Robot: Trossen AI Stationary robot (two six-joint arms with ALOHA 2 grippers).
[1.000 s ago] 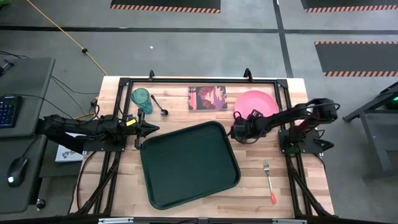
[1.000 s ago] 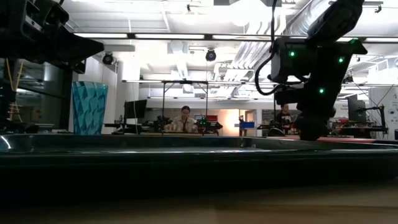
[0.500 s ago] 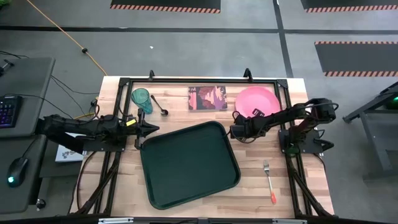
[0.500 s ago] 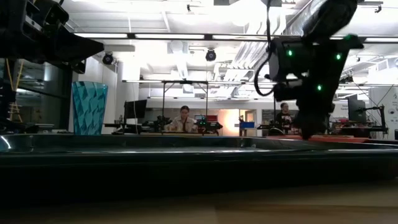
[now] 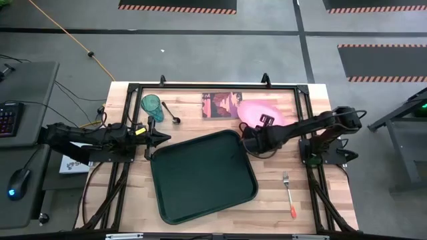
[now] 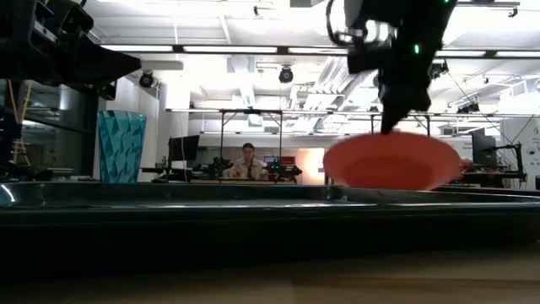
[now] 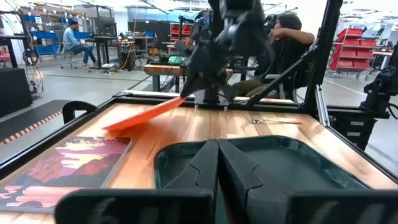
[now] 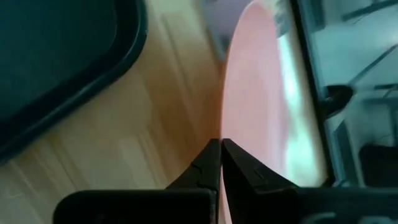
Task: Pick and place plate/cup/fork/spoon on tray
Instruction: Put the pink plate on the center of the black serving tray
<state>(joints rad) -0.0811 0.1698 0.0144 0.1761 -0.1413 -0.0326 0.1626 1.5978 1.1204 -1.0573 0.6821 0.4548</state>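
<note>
High view shows the right gripper (image 5: 248,133) pinching the rim of the round flat pink plate (image 5: 261,111), which is off the light wooden table (image 5: 313,200) and tilted, just past the 1 o'clock corner of the large dark green rectangular tray (image 5: 203,175). The right wrist view confirms the hold: the two dark fingers (image 8: 208,163) are closed almost to touching on the plate's thin edge (image 8: 249,99). From table height the plate (image 6: 390,160) hangs clear above the tray's rim (image 6: 253,196).

The left gripper (image 5: 150,137) waits at the tray's 10 o'clock corner, fingers together and holding nothing, just beside the small translucent teal-green tumbler (image 5: 151,103) and the small dark metallic spoon (image 5: 171,113). A dark-red rectangular picture book (image 5: 221,105) lies at 12 o'clock. The slim fork with silver tines and an orange-red handle (image 5: 288,193) rests at the tray's 4 o'clock side.

The plate looks stiff, light and smooth, probably plastic. An edge pinch like this lets it swing or slip, so a deep bite on the rim and a slow, level carry seem wise. Fork and spoon lie flat and thin; each is best taken across the handle's middle.
</note>
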